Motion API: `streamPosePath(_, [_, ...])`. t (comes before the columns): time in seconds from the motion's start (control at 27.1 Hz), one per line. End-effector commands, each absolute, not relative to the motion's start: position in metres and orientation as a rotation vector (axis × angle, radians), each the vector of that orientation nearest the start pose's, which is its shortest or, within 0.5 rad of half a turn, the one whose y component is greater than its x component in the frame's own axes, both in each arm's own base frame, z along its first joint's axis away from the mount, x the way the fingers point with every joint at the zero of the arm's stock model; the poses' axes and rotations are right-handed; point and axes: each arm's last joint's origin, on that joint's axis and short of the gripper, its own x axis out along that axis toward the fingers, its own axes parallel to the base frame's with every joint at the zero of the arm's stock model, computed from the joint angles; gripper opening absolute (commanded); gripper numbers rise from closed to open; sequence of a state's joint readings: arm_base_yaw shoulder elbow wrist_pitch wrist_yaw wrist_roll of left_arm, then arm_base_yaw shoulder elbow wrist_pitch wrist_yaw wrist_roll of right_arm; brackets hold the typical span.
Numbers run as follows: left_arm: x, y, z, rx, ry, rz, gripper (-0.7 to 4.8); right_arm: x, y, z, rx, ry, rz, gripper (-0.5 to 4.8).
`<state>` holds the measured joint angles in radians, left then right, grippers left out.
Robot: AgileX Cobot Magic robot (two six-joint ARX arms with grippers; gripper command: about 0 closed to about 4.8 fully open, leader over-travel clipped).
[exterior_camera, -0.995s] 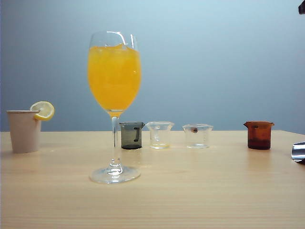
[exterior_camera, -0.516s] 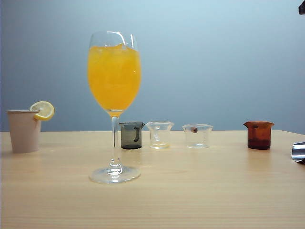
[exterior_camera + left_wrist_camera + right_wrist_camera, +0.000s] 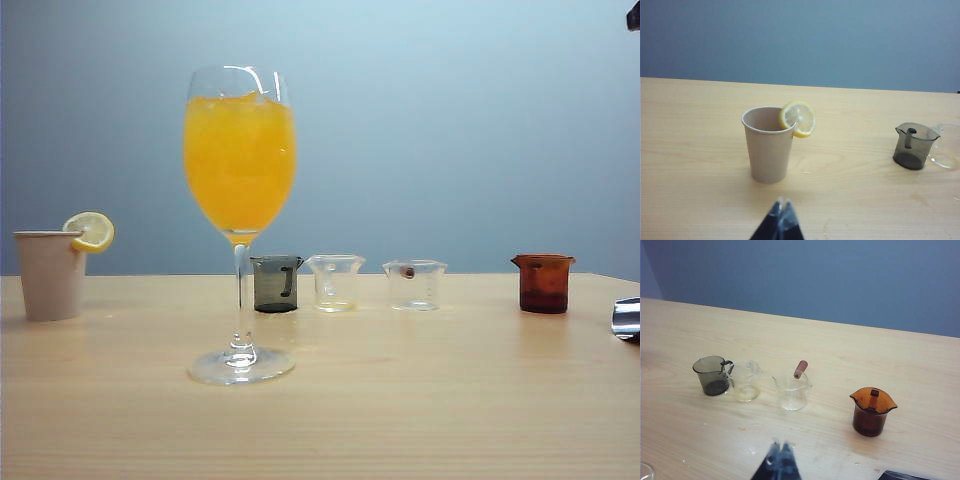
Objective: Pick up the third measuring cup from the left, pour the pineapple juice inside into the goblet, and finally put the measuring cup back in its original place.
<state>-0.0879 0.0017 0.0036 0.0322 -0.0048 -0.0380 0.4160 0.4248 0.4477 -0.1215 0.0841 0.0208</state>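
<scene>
Glassware mostly, all sitting on a pale wood-grain table [image 3: 450, 400] with a matte blue wall behind. The goblet [image 3: 240, 225] is the tall one: clear, tulip bowl, thin stem, round foot, filled almost to the rim with a deep orange icy drink [image 3: 240, 160]. Behind it runs a row of four little beaker-shaped cups with flared rims and pour spouts. From the left: a smoky grey cup [image 3: 276, 283], a plain clear cup [image 3: 336, 282] with a thin pale yellow film at the bottom, then the third measuring cup [image 3: 414, 284], clear with a reddish-brown stub of a handle near the rim and looking pretty much empty, then an amber-brown cup [image 3: 544, 283] well apart on the right. The third cup stands upright on the table, nothing touching it.

Off on the left is a beige paper cup [image 3: 50, 274], smooth and tapered, with a lemon slice [image 3: 91, 231] hooked on its rim.

The left gripper [image 3: 780, 225] hangs near the paper cup, jaws pinched together on nothing. The right gripper [image 3: 779, 462] hovers short of the cup row, jaws also closed and empty.
</scene>
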Motion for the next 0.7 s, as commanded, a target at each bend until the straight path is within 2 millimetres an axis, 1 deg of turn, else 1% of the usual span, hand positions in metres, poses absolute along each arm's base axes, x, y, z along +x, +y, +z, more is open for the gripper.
streamPosePath(0.04, [0.097,-0.008,0.169,-0.036,-0.042,-0.086,0.08,0.109,0.046,0.271,-0.002,0.084,0.327,-0.01])
streamPosePath(0.41, [0.097,-0.008,0.169,-0.036,-0.041,-0.086,0.08,0.110,0.045,0.271,0.000,0.073,0.311,-0.01])
streamPosePath(0.55, [0.097,-0.008,0.169,-0.036,-0.041,-0.086,0.08,0.107,0.037,0.262,0.001,0.059,0.160,-0.01])
streamPosePath(0.7, [0.097,-0.008,0.169,-0.036,-0.041,-0.086,0.08,0.098,0.027,0.244,0.012,0.027,0.105,-0.01])
